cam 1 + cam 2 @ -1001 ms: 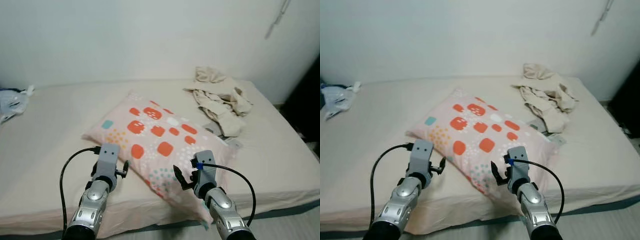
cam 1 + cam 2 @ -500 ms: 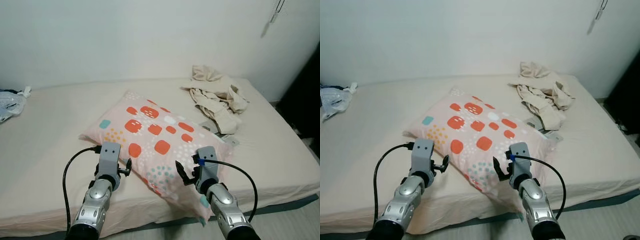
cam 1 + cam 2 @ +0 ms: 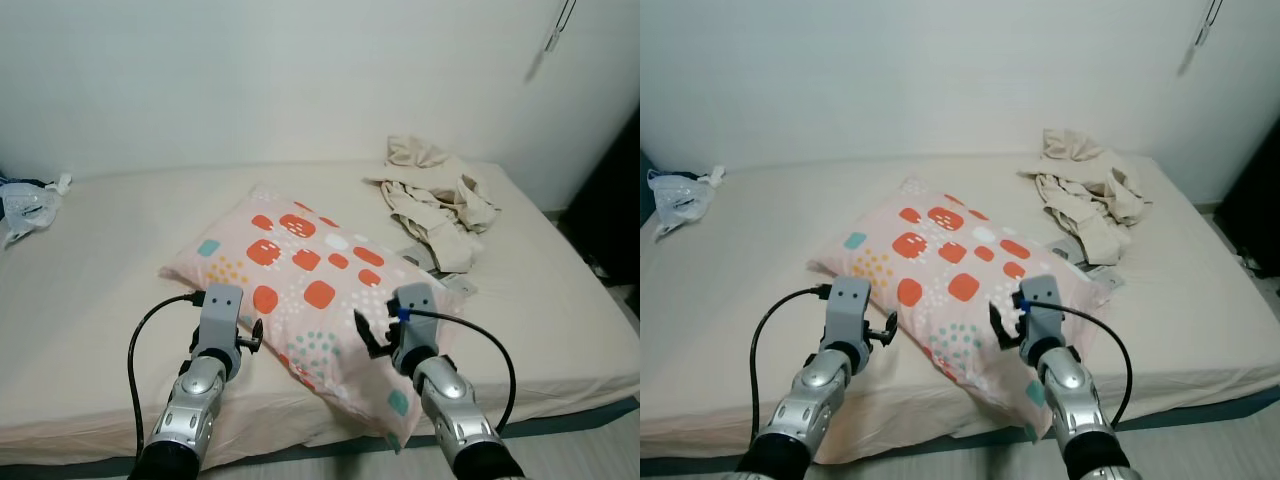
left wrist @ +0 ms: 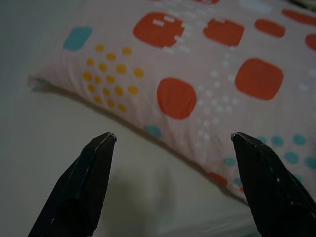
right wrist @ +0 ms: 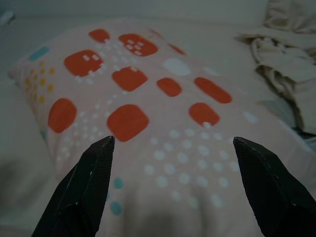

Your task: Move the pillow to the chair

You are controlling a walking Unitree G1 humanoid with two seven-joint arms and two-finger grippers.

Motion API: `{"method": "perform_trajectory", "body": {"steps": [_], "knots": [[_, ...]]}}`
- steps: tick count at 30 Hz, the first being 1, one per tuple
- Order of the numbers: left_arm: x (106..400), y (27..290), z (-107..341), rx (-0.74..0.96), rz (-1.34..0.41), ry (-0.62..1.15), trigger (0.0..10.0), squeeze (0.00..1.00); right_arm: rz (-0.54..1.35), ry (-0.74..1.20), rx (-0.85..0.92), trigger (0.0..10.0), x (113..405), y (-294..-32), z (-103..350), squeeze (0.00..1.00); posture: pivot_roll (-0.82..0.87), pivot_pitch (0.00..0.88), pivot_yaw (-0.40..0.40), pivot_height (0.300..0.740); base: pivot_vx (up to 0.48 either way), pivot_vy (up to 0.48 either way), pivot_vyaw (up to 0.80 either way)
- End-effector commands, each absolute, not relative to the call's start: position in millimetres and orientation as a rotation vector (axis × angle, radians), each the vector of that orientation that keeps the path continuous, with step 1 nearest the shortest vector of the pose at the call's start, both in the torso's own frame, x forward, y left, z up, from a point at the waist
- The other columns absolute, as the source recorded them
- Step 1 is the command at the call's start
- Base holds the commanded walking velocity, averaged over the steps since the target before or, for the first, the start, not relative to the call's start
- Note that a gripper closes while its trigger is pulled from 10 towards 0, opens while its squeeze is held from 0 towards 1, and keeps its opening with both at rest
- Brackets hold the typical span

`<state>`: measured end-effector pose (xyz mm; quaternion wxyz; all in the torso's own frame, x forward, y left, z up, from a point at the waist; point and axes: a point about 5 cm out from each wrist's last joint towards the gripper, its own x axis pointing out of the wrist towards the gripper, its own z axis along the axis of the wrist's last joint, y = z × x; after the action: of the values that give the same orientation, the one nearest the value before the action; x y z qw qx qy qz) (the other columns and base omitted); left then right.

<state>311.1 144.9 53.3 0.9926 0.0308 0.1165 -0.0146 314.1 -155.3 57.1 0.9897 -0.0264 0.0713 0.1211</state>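
one pillow point(image 3: 320, 290), one heap of clothes point(image 3: 435, 205) and one plastic bag point(image 3: 25, 203) lie on the bed point(image 3: 100, 290). the pillow sits just ahead of both grippers, its near corner hanging over the bed's front edge. the left gripper point(image 4: 173, 140), fingers spread and empty, faces the pillow's near long edge with bare sheet beneath; the right gripper point(image 5: 173, 143), also spread, hovers over the pillow's near end. both have crept slightly closer since a second ago.
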Motion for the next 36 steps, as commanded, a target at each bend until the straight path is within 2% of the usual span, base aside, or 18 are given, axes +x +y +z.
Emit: {"method": "perform_trajectory", "body": {"steps": [1, 9, 18, 30, 36], "knots": [[309.7, 147.2, 49.2, 0.056, -0.012, 0.245, 10.0, 0.00, 0.238, 0.142, -0.030, 10.0, 313.8, -154.3, 56.8, 0.00, -0.08, 0.091, 0.031, 0.735, 0.000, 0.000, 0.00], [316.8, 142.9, 54.0, 0.045, -0.033, 0.238, 10.0, 0.00, 0.225, 0.130, -0.047, 10.0, 316.7, -157.5, 61.6, 0.00, -0.08, 0.098, 0.034, 0.686, 0.000, 0.000, 0.00], [318.7, 143.4, 54.0, 0.044, -0.025, 0.242, 10.0, 0.00, 0.230, 0.146, -0.052, 10.0, 316.5, -158.4, 59.3, 0.00, -0.08, 0.102, 0.038, 0.677, 0.000, 0.000, 0.00], [318.5, 143.6, 53.3, 0.043, -0.026, 0.243, 10.0, 0.00, 0.227, 0.147, -0.064, 10.0, 316.1, -161.6, 59.2, 0.00, -0.07, 0.105, 0.042, 0.637, 0.000, 0.000, 0.00], [317.9, 148.2, 53.5, 0.051, -0.022, 0.241, 10.0, 0.00, 0.249, 0.154, -0.059, 10.0, 314.2, -154.3, 57.3, 0.00, -0.06, 0.103, 0.040, 0.617, 0.000, 0.000, 0.00]]}}
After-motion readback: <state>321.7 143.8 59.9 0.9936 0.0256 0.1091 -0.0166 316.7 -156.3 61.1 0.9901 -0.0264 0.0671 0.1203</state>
